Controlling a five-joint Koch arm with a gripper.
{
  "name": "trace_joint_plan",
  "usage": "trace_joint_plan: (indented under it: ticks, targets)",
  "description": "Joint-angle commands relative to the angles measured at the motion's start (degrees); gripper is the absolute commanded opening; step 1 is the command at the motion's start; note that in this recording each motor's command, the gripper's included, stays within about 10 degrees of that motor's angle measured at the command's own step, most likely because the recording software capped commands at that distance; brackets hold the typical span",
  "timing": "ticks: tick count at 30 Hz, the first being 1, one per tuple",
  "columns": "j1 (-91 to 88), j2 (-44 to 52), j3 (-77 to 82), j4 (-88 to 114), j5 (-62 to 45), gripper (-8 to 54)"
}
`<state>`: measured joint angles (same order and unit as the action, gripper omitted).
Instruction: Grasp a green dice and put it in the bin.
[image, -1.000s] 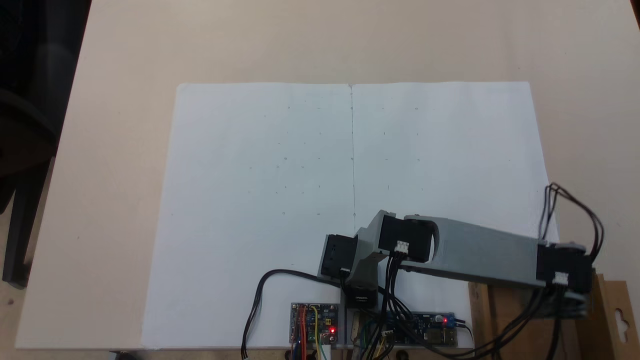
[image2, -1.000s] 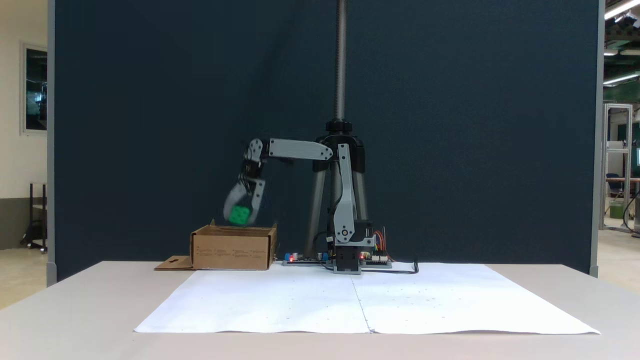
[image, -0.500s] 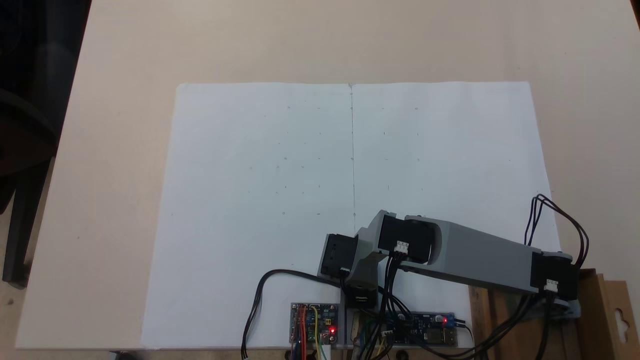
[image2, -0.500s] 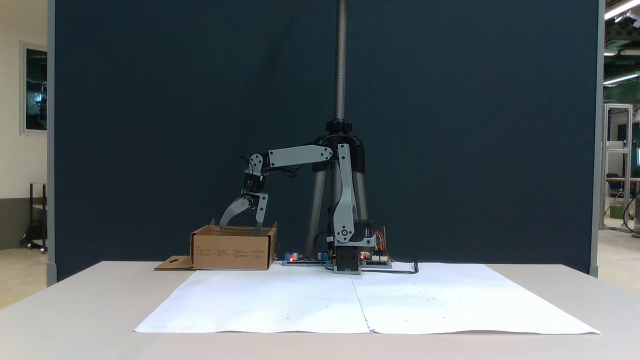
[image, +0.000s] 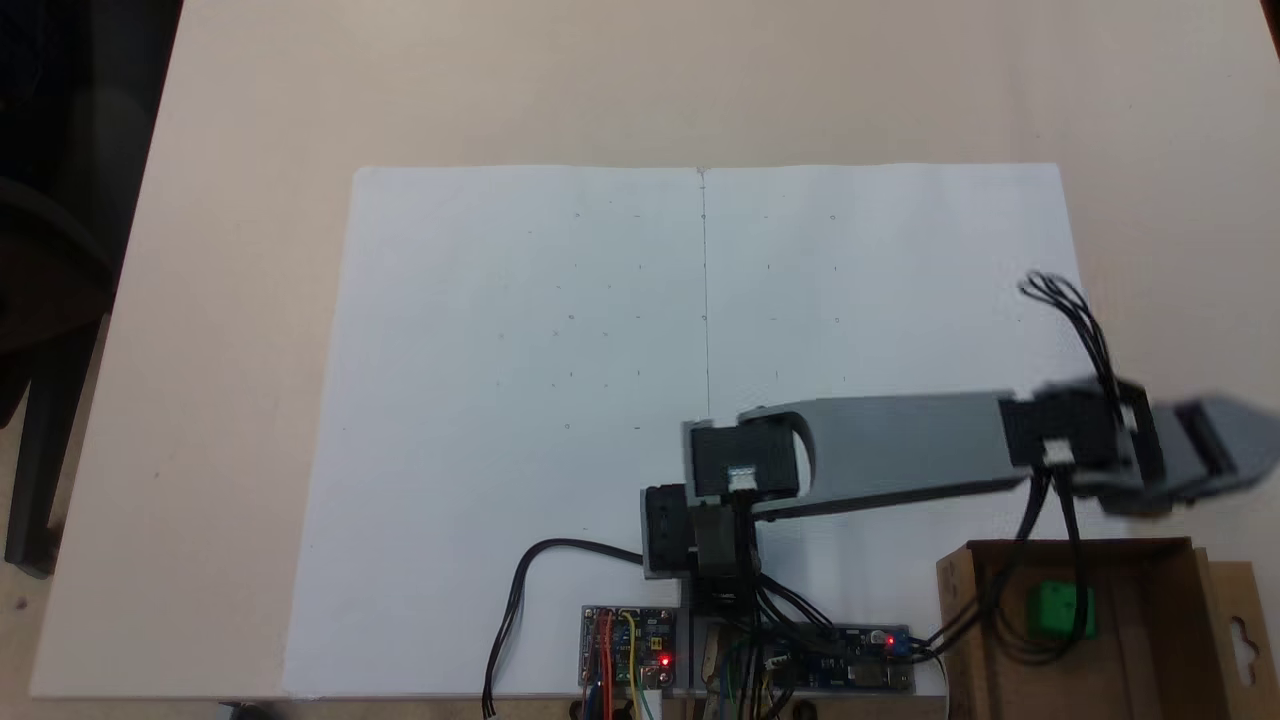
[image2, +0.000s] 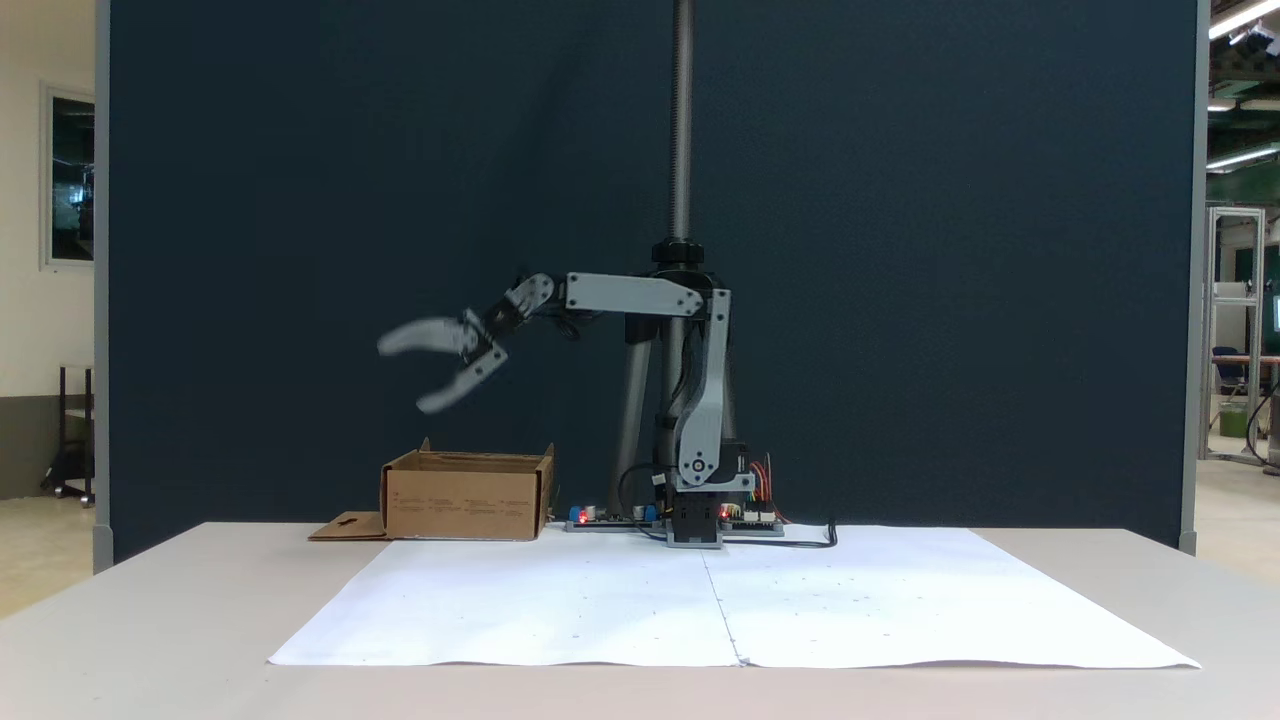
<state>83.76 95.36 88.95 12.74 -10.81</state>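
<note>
The bin (image: 1150, 640) is a low-walled box of brown corrugated cardboard with a flat side flap carrying a hang-hole, sitting at a back corner of the tabletop (image2: 150, 600) beside the white paper sheets (image: 700, 330). The green dice (image: 1062, 609), a small bright cube with rounded edges, lies on the bin's floor. Above and just past the box, the grey plastic arm (image2: 625, 294) reaches out level, its gripper (image2: 405, 375) blurred, jaws partly open and holding nothing, well clear of the bin's rim.
</note>
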Motion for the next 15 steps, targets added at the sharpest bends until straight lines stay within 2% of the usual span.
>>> trace_joint_plan:
  ticks: [1, 10, 15]
  targets:
    - [-6.1, 4.8, -0.4, -8.5, 7.6, 42.2]
    - [-39.3, 11.3, 4.0, -8.4, 8.1, 42.5]
    - [-58.2, 16.5, 12.8, -8.7, 8.0, 42.9]
